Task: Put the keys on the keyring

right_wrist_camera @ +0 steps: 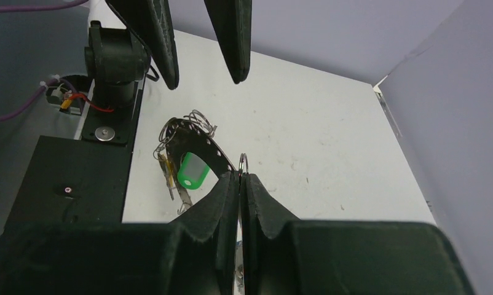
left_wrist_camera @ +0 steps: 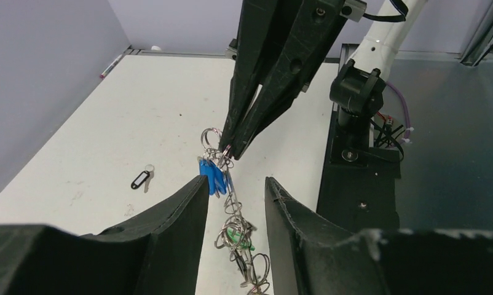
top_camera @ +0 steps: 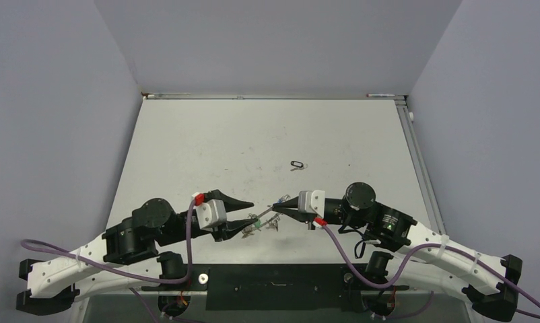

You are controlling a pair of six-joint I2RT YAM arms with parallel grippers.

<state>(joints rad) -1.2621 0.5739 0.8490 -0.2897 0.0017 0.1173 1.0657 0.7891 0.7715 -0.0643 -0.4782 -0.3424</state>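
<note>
The keyring (top_camera: 260, 219) hangs tilted between my two grippers, high over the near table. My right gripper (top_camera: 275, 207) is shut on its rim, also seen in the right wrist view (right_wrist_camera: 239, 178). There the keyring (right_wrist_camera: 202, 144) carries a green-tagged key (right_wrist_camera: 193, 171) and a yellowish key (right_wrist_camera: 165, 169). In the left wrist view the keyring (left_wrist_camera: 233, 212) is edge-on with blue tags (left_wrist_camera: 211, 175) and a green tag (left_wrist_camera: 239, 238) on it. My left gripper (left_wrist_camera: 235, 190) is open with one finger on each side of the keyring. A loose black-tagged key (top_camera: 296, 164) lies on the table beyond.
The white table (top_camera: 254, 134) ends at grey walls on the left, back and right. A black base plate (top_camera: 281, 286) and both arm bases sit along the near edge. The loose black-tagged key also shows in the left wrist view (left_wrist_camera: 141, 179).
</note>
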